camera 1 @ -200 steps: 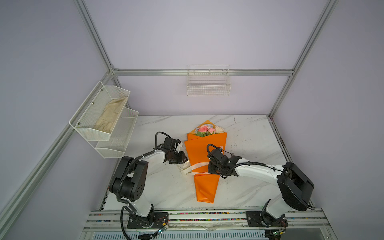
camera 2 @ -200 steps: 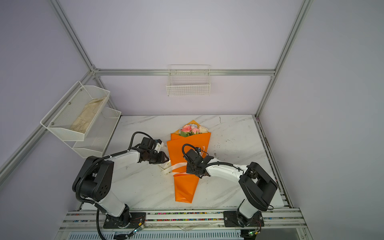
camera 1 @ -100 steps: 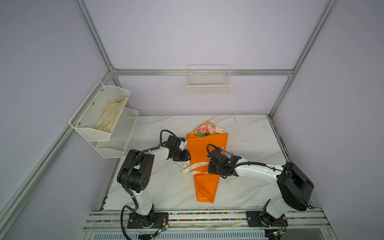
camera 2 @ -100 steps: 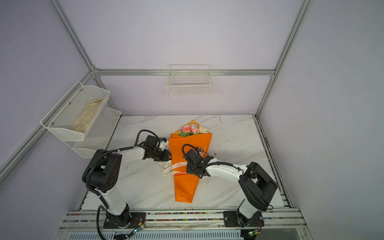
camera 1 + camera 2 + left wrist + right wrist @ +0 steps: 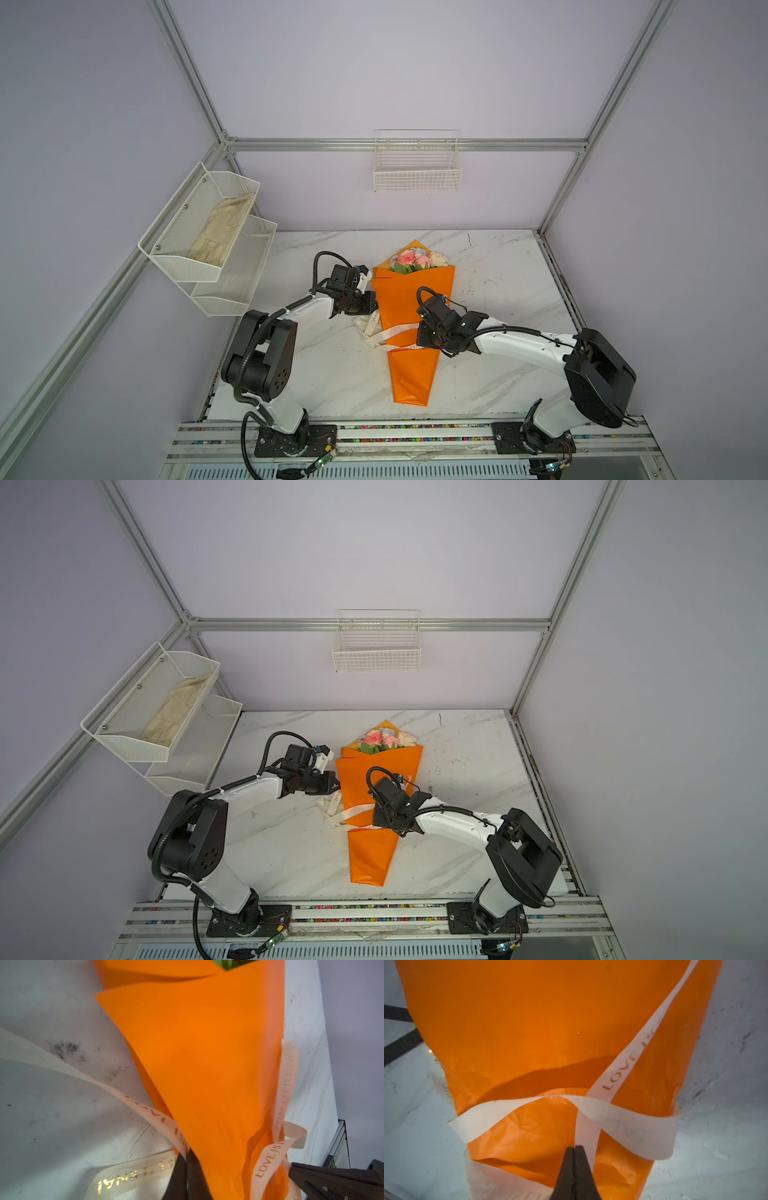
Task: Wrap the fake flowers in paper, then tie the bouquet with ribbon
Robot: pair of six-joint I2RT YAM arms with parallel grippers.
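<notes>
Here both arms stretch low at the bouquet (image 5: 409,299), left claw (image 5: 187,1159) and right claw (image 5: 575,1148) pinching ribbon (image 5: 623,1064).

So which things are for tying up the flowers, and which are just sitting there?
For the job: bouquet of fake flowers, cream ribbon, left gripper, right gripper.
Just sitting there: wire basket, mesh shelves, cloth.

The bouquet (image 5: 409,299) is lying at the middle of the table (image 5: 498,374), blooms toward the back. It is being crossed by the ribbon (image 5: 390,332), slack at its left. The left gripper (image 5: 372,305) is being positioned at its left edge, the right gripper (image 5: 420,340) over the crossing.
</notes>
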